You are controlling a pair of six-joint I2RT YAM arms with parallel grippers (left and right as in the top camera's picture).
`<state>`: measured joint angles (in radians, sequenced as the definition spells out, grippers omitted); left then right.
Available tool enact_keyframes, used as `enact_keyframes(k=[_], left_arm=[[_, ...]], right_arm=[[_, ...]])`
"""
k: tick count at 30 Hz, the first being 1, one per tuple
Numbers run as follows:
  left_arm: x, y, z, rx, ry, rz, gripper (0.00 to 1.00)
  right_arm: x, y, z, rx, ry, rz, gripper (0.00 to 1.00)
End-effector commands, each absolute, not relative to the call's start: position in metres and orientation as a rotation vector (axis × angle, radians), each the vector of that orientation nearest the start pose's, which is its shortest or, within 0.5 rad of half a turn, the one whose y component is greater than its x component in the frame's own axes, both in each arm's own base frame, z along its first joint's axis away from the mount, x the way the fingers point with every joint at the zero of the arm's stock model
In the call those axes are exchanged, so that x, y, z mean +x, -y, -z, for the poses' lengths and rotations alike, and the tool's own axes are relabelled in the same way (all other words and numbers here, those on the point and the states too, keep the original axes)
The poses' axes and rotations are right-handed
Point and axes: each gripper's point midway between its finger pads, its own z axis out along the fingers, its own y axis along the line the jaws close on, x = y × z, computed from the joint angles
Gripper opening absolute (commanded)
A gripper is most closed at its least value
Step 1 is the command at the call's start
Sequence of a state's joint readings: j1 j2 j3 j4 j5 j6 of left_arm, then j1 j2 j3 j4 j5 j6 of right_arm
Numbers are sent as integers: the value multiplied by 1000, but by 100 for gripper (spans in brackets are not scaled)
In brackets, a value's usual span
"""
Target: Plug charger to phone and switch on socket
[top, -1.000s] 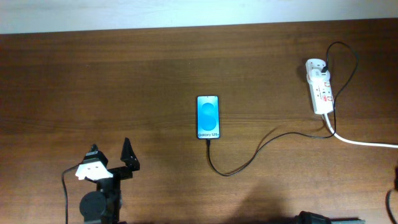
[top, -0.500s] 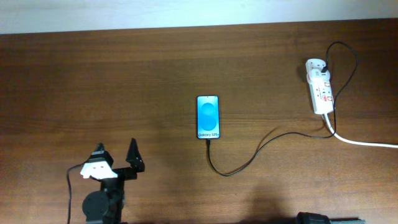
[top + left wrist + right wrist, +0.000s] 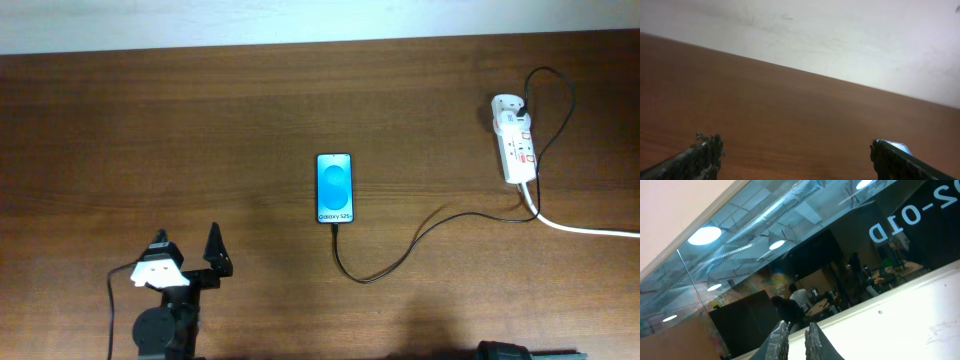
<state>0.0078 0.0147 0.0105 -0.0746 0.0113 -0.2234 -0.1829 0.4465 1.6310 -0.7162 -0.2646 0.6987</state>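
My left pincer (image 3: 188, 256) spread wide, empty, at 8 o'clock from phone (image 3: 336, 188). My right pincer (image 3: 796, 332) pressed near together, pinching nothing. Charger (image 3: 400, 252) meets phone's 6 o'clock edge, runs to socket (image 3: 516, 150) at 2 o'clock.

The socket (image 3: 516, 150) is too small to show switch positions; its white cord (image 3: 590, 231) leaves the right edge. Left wrist view: the phone (image 3: 894, 145) is a blurred sliver.

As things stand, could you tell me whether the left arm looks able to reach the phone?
Probably yes. The left gripper is open and faces bare table, with nothing between it and the phone; the charger trails away on the phone's far side.
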Motion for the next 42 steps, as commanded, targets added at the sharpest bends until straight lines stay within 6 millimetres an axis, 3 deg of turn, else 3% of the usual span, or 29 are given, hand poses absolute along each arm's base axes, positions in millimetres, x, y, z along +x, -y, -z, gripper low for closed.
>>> enact_keyframes(k=[1, 11, 13, 14, 19, 23, 27, 29, 31, 32, 42], left_arm=[[246, -2, -156, 15, -1651, -22, 99], [246, -2, -156, 68, -1651, -72, 99], [246, -2, -156, 68, -1651, -72, 99], [246, -2, -156, 68, -1651, -72, 99], [246, -2, -156, 68, -1651, -72, 99], [246, -2, -156, 68, -1651, -72, 99], [246, -2, -156, 68, -1651, -72, 99], [246, -2, -156, 68, -1651, -72, 99], [246, -2, -156, 68, -1651, -72, 99], [246, -2, -156, 68, -1651, -72, 99], [246, -2, -156, 68, -1651, -72, 99]], right_arm=[[36, -41, -585, 231, -1106, -609, 16], [26, -43, -599, 196, -1039, -605, 27], [-18, -43, -585, 185, -929, -577, 27], [-27, -45, -580, 175, -907, -576, 27], [-63, -51, -554, 133, -819, -571, 27], [-76, -45, -543, 123, -783, -606, 31], [-77, -35, -543, 106, -789, -676, 33], [-78, -31, -544, 101, -781, -646, 41], [-73, -27, -543, 122, -781, -622, 62], [-65, -27, -540, 128, -795, -621, 99], [21, 1, -489, 341, -977, -542, 98]])
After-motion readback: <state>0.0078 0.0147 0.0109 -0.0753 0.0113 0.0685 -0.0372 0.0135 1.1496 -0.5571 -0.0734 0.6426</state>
